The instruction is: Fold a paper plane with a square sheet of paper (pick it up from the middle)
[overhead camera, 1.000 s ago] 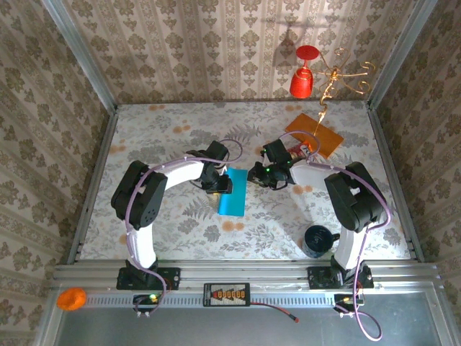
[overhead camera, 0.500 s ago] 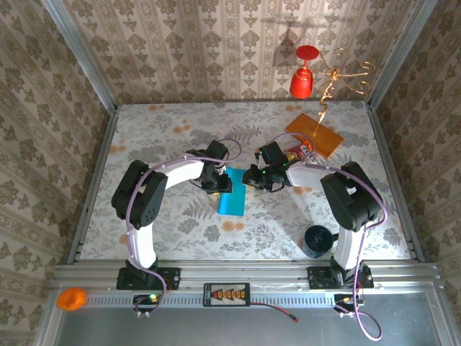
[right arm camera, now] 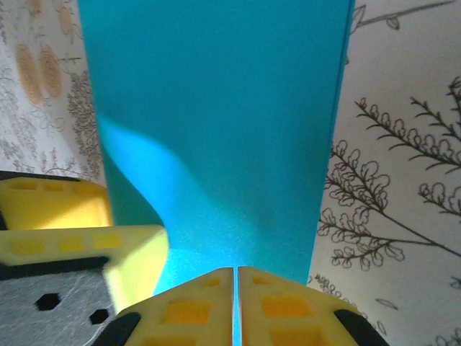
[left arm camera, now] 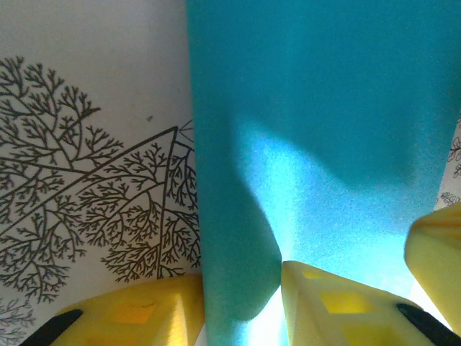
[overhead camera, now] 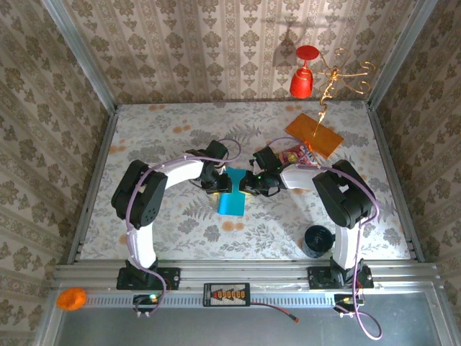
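The left gripper [left arm camera: 241, 306] is squeezing a bunched bit of the square sheet of paper [overhead camera: 232, 200]. The right gripper [right arm camera: 236, 285] is over the sheet near the other edge, with its jaws almost closed. The sheet is lying on the table. I think they are going to pick it up from the middle. The next move needs both grippers holding the sheet, gently.

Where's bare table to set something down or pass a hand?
Free: far-left table between the wall and left arm; far strip behind both arms; near centre between teal sheet and front rail. Crowded: centre, left gripper and right gripper on the sheet; far right, orange card, snack packet; near right, black cup.
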{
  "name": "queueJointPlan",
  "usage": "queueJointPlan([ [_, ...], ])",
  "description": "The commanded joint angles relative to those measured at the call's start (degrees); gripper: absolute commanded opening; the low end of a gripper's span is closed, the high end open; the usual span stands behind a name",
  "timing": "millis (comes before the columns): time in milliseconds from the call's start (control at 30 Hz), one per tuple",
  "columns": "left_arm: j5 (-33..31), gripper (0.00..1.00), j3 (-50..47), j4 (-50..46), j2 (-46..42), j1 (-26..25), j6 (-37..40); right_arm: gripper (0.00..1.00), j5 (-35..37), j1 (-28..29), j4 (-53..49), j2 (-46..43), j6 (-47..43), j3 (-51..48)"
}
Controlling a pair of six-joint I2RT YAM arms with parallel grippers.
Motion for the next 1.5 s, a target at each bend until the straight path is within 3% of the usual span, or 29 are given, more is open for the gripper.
queueJointPlan([
  [0,0.5,0.37,-4.6,5.1,10.6,-1.2,-0.1,0.10,-1.6,0.2,-1.3,1.5,-0.5,1.0],
  [200,0.4,0.37,-4.8,5.2,10.4,-1.3,-0.2,0.10,-0.2,0.1,-1.5,2.2,-0.2,0.1],
  [367,1.4,0.37,-4.6,4.6,8.4,-1.2,-0.8,0.08,1.7,-0.1,-8.1,3.7,-4.4,0.7],
  [600,0.3,0.42,-4.2,4.0,-5.0,0.9,-4.9,0.08,3.9,-2.2,-17.5,6.7,-14.5,2.4],
  [767,2.0,0.45,-3.6,4.0,-12.9,1.5,-4.2,0.07,4.5,-2.3,-18.4,7.7,-16.6,2.1],
  [933,9.8,0.35,-1.9,6.2,-10.7,0.2,-4.1,0.07,4.5,-2.4,-18.6,8.8,-18.8,2.2],
  [1167,9.7,0.12,0.3,5.6,-5.2,-0.8,-5.3,0.07,5.4,-2.3,-19.8,9.8,-20.8,2.8],
  [1467,13.9,0.00,0.4,7.8,-1.7,-0.6,-6.1,0.04,6.7,-2.3,-21.1,10.9,-21.0,3.1],
])
